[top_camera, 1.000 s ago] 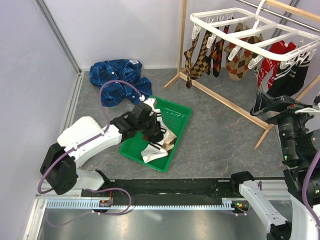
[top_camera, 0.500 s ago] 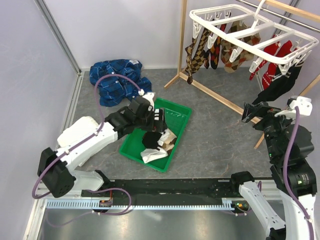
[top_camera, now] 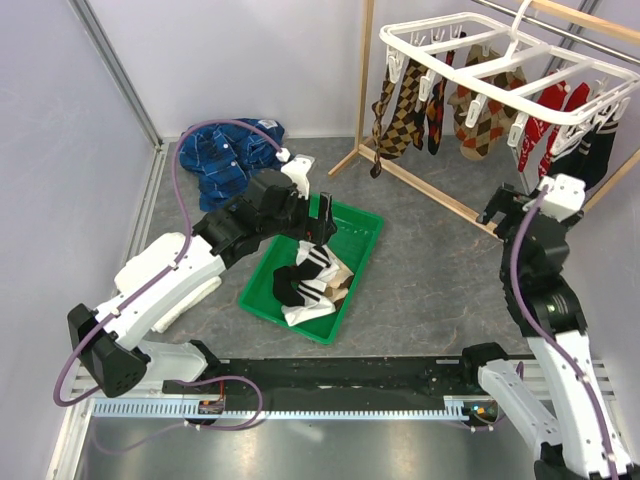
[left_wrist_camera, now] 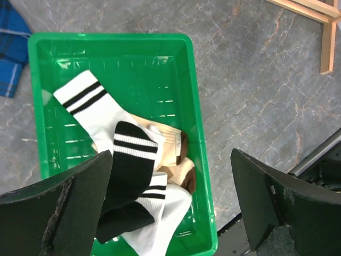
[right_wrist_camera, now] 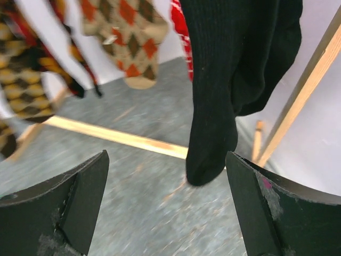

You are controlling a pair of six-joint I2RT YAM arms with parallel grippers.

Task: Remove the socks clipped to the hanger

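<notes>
The left gripper [left_wrist_camera: 171, 200] has lifted clear of the green tray [left_wrist_camera: 198, 133], jaws wide and empty. A striped sock [left_wrist_camera: 130, 154] now lies inside, so that removal looks complete. The right gripper [right_wrist_camera: 168, 208], jaws wide, has come down to face the black sock [right_wrist_camera: 229, 80] clipped to the hanger [top_camera: 450, 66]. The wooden rail [right_wrist_camera: 122, 137] and post [right_wrist_camera: 306, 88] stand behind the sock. Open worktop [top_camera: 430, 270] lies between stand and tray.

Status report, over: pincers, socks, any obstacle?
Left pincer open over green tray holding loose socks. Right pincer open, facing black sock on hanger. Nothing between pincer and sock.
</notes>
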